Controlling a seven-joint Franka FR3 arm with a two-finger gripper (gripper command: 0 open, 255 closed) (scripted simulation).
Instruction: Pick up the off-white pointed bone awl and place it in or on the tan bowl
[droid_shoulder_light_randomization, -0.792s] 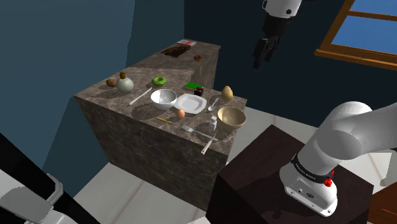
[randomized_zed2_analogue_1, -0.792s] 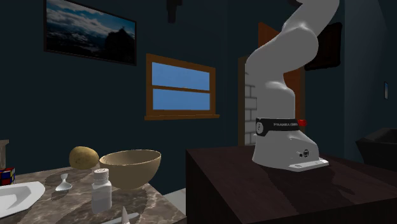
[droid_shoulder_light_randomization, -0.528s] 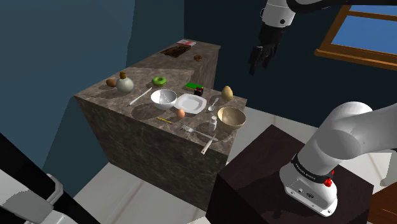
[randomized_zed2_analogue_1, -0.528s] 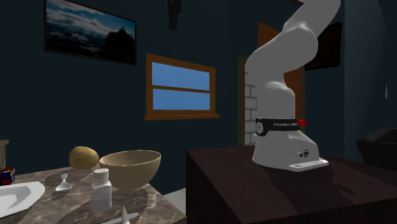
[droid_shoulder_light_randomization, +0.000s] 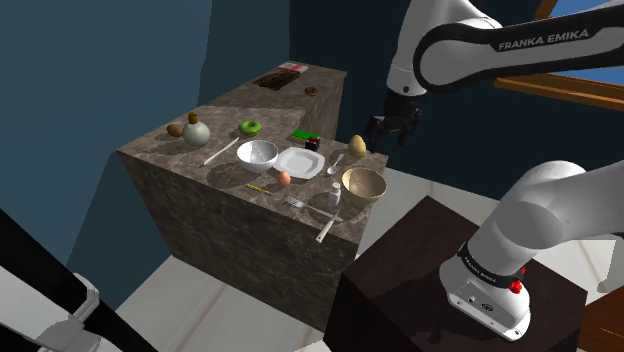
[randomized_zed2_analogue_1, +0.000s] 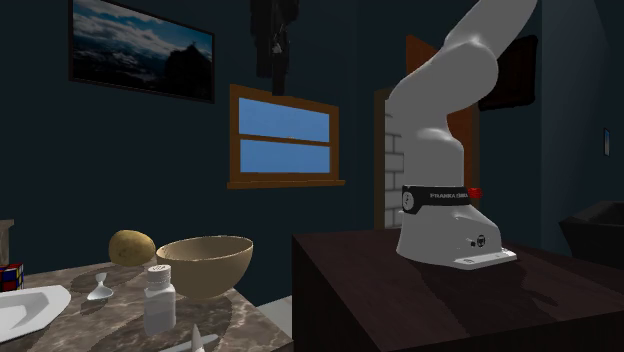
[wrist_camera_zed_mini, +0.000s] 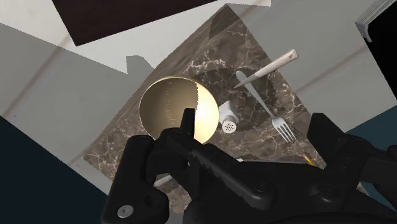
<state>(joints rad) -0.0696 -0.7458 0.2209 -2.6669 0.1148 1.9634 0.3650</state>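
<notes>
Shoulder cam high, far, over counter (droid_shoulder_light_randomization: 230, 220). 2nd ext low, close at edge. All share bowl (droid_shoulder_light_randomization: 363, 194).

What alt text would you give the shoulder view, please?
A white Franka arm holds its black gripper in the air beyond a tan bowl on a marble-patterned counter. The off-white awl lies near the counter's front edge beside a fork.
</notes>
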